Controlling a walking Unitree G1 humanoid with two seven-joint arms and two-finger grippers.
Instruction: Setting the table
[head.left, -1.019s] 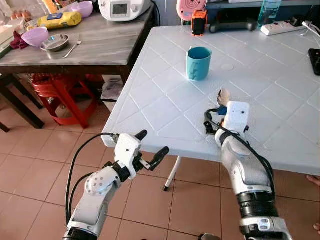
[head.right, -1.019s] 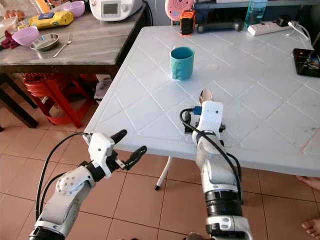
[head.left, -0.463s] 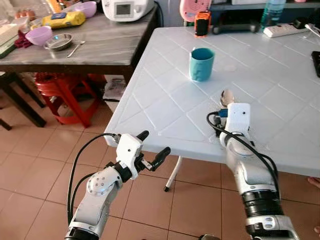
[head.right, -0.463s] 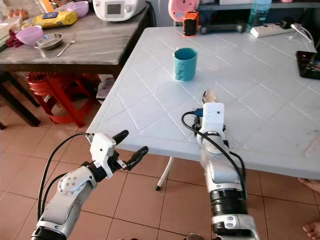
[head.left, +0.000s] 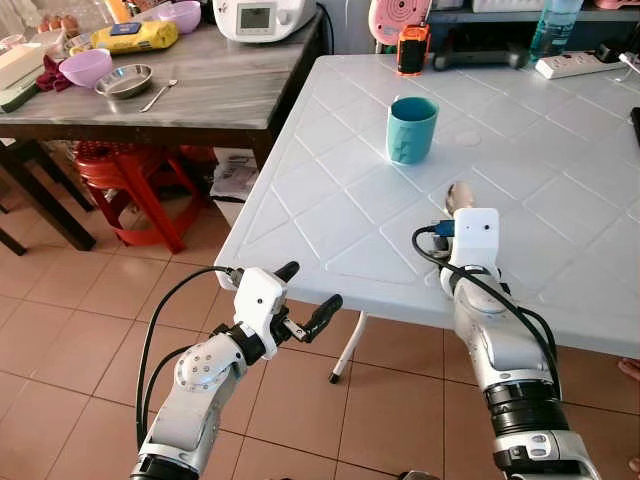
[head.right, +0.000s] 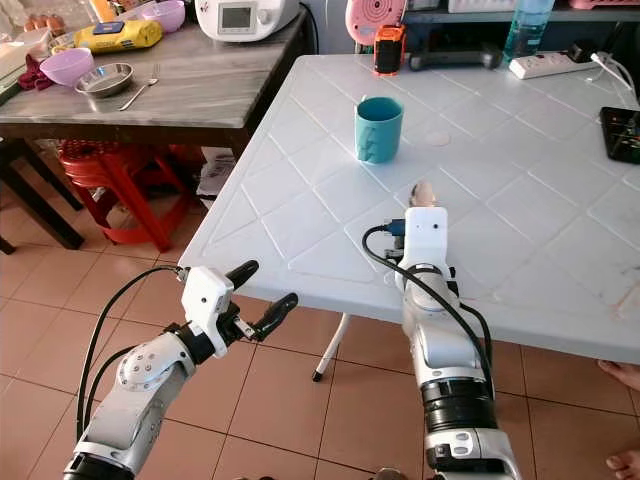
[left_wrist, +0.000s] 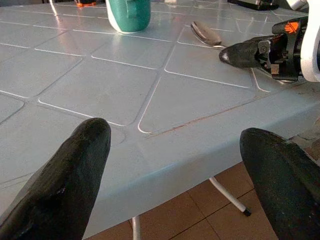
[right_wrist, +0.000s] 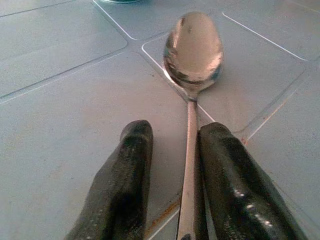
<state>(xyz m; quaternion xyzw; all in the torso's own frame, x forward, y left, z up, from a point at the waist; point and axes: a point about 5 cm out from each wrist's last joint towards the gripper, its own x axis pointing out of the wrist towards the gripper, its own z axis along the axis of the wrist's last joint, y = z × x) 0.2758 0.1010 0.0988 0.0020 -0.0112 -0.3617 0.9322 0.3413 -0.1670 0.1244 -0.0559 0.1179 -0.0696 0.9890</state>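
Note:
A metal spoon (right_wrist: 193, 50) lies flat on the white table (head.left: 330, 210), bowl up, just short of a teal cup (head.left: 411, 129). My right gripper (right_wrist: 172, 132) rests low on the table with its fingers either side of the spoon's handle. The fingers are only narrowly apart; one touches the handle and a small gap shows at the other. In the head views the white wrist hides these fingers, and the spoon's bowl (head.right: 422, 189) pokes out beyond it. My left gripper (head.left: 308, 290) is held just off the table's near edge, open and empty.
A grey wooden table (head.left: 200, 85) at the left carries a purple bowl (head.left: 84, 67), a steel bowl (head.left: 124, 80), a fork (head.left: 160, 94) and a white appliance. A red stool (head.left: 130, 180) stands under it. A power strip and bottle sit at the white table's far side.
The whole picture has shifted slightly as the camera moved. The left arm keeps still, the right gripper has moved slightly down and sideways and turned a little, and the spoon stays between the right fingers.

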